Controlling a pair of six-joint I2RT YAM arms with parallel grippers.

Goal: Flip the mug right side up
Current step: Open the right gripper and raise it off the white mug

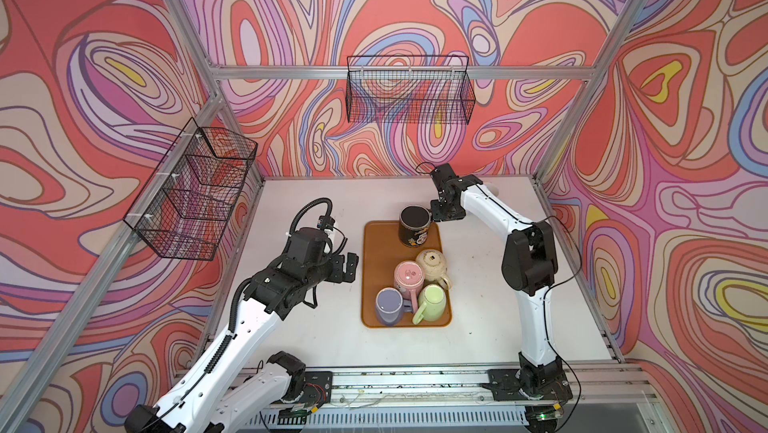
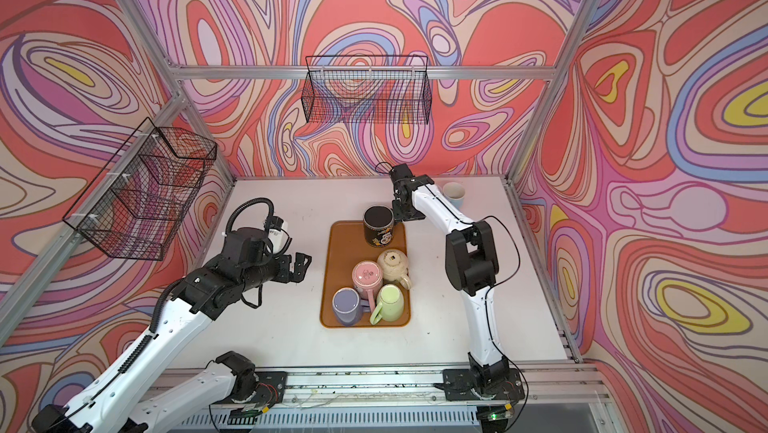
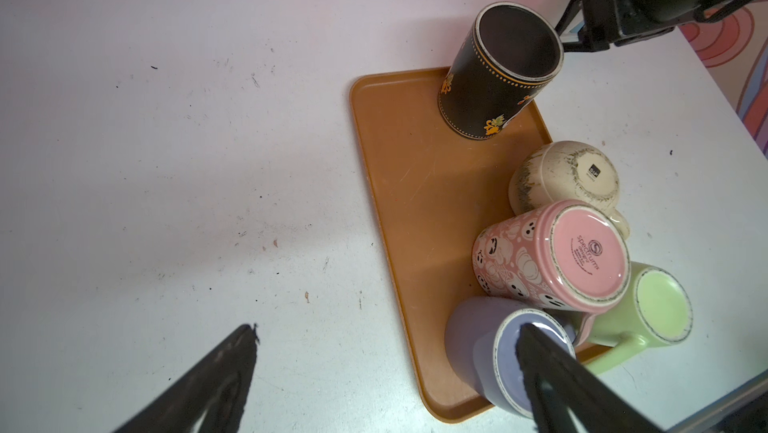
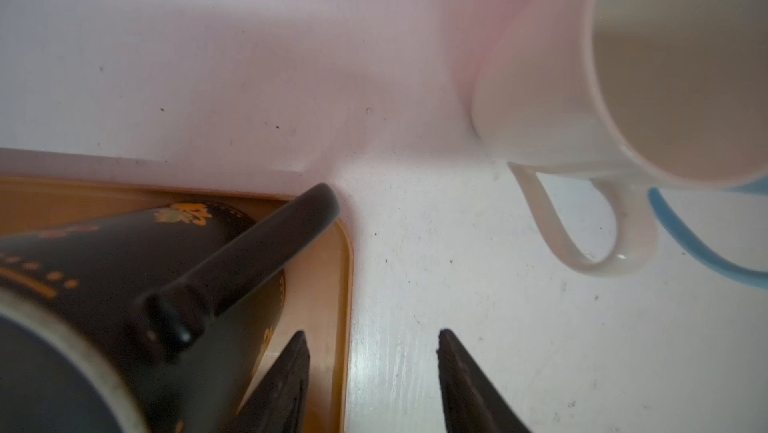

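Note:
A black mug with orange patterns stands mouth up on the far right corner of the brown tray. Its dark inside and pale rim show in the left wrist view. My right gripper hovers open just beside the mug's handle, with nothing between its fingers. Pink, cream, purple and green mugs sit bottom up at the tray's near end. My left gripper is wide open and empty, left of the tray.
A white mug stands mouth up on the table behind the right arm, with a blue handle showing beside it. Wire baskets hang on the back wall and the left wall.

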